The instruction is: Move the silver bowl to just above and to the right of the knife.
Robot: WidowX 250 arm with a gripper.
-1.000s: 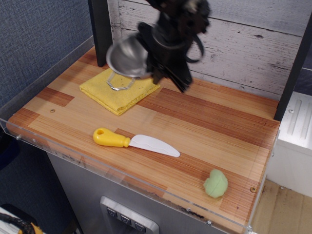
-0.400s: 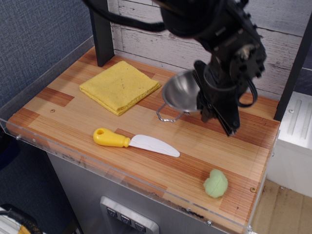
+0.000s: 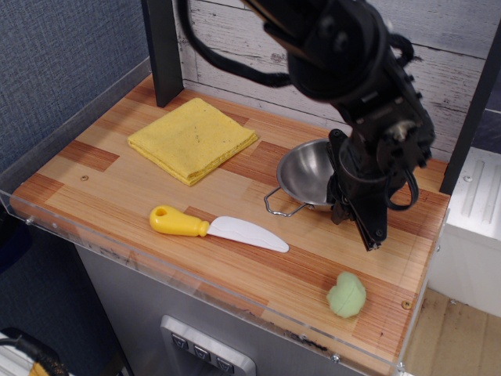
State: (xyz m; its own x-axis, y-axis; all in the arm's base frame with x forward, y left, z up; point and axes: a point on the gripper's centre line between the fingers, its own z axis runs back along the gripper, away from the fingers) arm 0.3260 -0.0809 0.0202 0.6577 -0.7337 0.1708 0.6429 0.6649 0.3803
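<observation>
In the single view, the silver bowl (image 3: 307,174) is seen low over the wooden counter (image 3: 117,176), above and to the right of the knife (image 3: 218,227), with one wire handle hanging toward the boards. Its right rim is clamped by the gripper (image 3: 341,184), whose jaws are closed on it. The placing step is judged to be in hand. A short lowering is called for next, after which the rim can be let go. A yellow cloth (image 3: 192,137) and a green ball (image 3: 346,294) lie well apart.
</observation>
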